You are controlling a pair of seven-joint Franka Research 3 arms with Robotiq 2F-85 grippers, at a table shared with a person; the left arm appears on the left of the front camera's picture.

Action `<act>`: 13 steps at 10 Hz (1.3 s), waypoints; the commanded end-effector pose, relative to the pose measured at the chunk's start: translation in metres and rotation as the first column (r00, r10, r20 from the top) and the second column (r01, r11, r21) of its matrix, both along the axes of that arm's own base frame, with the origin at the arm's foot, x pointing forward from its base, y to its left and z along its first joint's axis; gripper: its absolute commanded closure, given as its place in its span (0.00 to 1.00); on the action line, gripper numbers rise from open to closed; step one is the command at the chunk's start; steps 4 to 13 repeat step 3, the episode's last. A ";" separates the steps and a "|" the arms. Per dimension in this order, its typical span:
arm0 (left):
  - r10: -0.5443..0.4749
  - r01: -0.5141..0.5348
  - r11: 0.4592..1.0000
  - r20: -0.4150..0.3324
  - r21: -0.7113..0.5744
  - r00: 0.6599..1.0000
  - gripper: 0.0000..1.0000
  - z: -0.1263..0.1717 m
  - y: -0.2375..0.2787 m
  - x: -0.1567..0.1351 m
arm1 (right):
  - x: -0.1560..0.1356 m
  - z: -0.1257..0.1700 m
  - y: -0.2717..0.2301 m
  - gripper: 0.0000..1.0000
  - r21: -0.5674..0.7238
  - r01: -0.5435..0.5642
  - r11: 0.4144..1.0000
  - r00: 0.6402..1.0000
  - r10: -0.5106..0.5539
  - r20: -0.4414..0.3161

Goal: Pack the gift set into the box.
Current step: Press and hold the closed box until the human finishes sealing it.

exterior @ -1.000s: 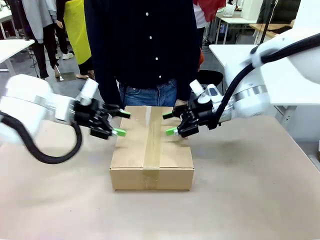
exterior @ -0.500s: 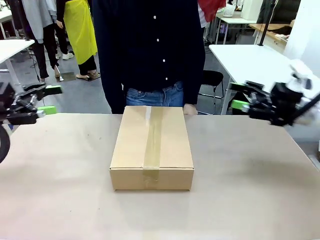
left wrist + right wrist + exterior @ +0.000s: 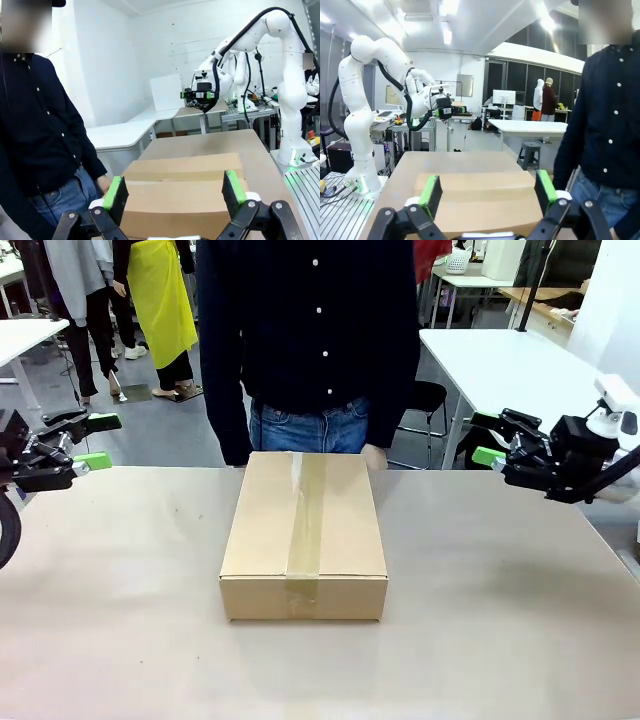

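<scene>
– Where do we see the box (image 3: 303, 536)?
– Centre of the frame, flaps shut and taped, contents hidden, on the tan table (image 3: 500, 640).
– Our grippers?
– Left gripper (image 3: 88, 441) at the left edge, right gripper (image 3: 487, 438) at the right edge, both with fingers spread, holding nothing. A person (image 3: 310, 340) stands behind the box.

I see a matt brown corrugated cardboard box (image 3: 303, 536) sealed with glossy clear tape (image 3: 303, 530), resting on my smooth, matt tan bench (image 3: 480, 640); tool pads (image 3: 115, 195) look like green rubbery plastic.

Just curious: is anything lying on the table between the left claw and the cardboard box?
No. In the front view, only bare table separates the left gripper from the box.
</scene>
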State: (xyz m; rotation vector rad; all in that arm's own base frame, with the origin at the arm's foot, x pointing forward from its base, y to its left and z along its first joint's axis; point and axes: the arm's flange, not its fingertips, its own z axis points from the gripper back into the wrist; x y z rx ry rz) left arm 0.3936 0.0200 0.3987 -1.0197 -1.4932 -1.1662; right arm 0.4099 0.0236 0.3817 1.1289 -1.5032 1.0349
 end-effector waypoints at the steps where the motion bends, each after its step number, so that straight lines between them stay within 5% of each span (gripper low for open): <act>1: 0.000 0.000 1.000 -0.006 0.012 1.000 0.00 0.003 0.000 -0.003 | 0.004 0.006 0.000 0.00 -0.012 -0.004 1.000 1.000 0.004 -0.022; 13: 0.000 0.000 1.000 -0.006 0.012 1.000 0.00 0.003 0.000 -0.003 | 0.004 0.006 0.000 0.00 -0.012 -0.004 1.000 1.000 0.004 -0.022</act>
